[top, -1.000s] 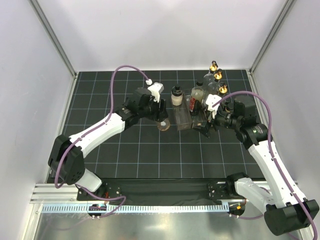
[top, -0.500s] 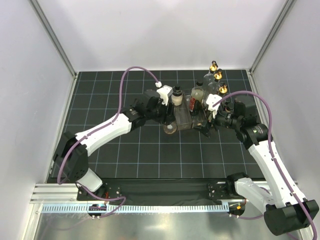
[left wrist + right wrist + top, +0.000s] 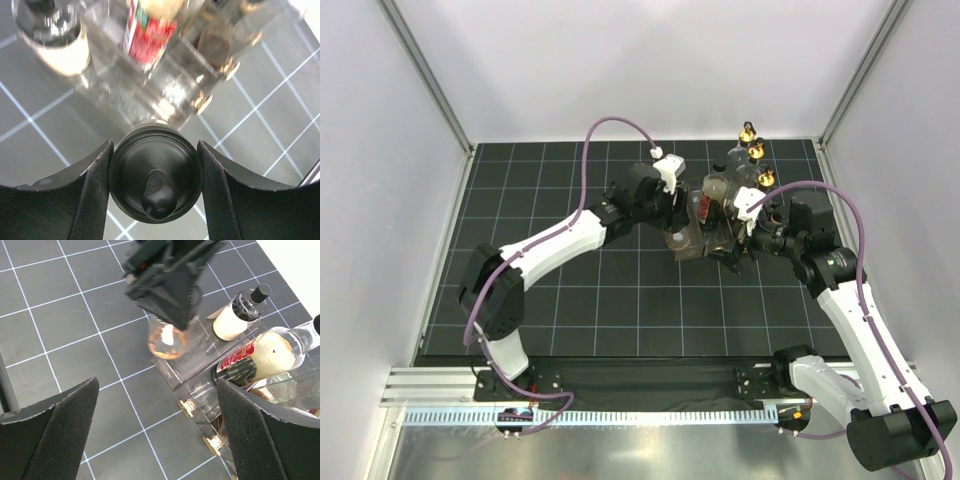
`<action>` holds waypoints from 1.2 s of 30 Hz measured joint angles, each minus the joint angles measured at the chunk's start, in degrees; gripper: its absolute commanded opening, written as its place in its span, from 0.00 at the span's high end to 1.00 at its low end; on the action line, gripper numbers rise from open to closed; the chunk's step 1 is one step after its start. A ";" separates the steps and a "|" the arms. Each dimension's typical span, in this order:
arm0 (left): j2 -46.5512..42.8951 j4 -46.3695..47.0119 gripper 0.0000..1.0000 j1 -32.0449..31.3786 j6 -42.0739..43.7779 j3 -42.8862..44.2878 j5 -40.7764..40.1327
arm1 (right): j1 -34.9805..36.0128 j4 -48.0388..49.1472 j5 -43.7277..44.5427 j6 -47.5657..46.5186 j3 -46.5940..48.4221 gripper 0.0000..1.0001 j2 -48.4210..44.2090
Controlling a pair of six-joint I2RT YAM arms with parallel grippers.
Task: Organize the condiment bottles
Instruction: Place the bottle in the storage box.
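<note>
**Left gripper.** The left gripper [image 3: 155, 148] is gripping a black-capped bottle [image 3: 152, 172] by its cap. One finger is pressing on each side of the cap, with the jaws at a medium width. In the right wrist view this bottle is hanging upright beneath the gripper. Its clear, orange-tinted base is sitting over the end of the clear plastic rack [image 3: 200, 371] nearest the left arm. Whether the base is touching the rack cannot be determined.

**Right gripper.** The right gripper [image 3: 157, 385] is standing wide open with nothing between its fingers. It is hovering over the gridded black mat [image 3: 570, 290], just beside the opposite end of the rack.

**Other bottles.**
- A small bottle with pale contents [image 3: 235, 315] and a black cap is standing at the far side of the rack, close to the held bottle. Whether it is occupying a compartment cannot be determined.
- A black-capped bottle with a red-and-black label is standing inside the rack, next to the small pale one.
- Three tall clear bottles with gold pourer tops [image 3: 756, 152] are standing together at the far right end of the rack. Their bases are hidden behind the other items.

**Rack.** The rack is lying on the mat between the two grippers.
</note>
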 measured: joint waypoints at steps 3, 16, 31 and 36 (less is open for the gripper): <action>2.38 0.35 1.00 0.00 0.04 3.58 -0.15 | -0.20 0.02 0.00 0.09 0.00 0.00 0.00; 11.52 -0.20 0.98 0.09 2.38 12.04 -2.10 | -0.74 0.02 -0.24 0.09 0.00 0.00 -0.61; 16.06 -0.33 0.48 0.52 3.26 12.28 -2.12 | -1.16 0.02 -0.48 0.09 0.00 0.00 -0.74; 17.22 -0.09 0.33 0.52 3.06 12.28 -2.03 | -1.73 0.02 -0.52 0.09 0.00 0.00 -0.74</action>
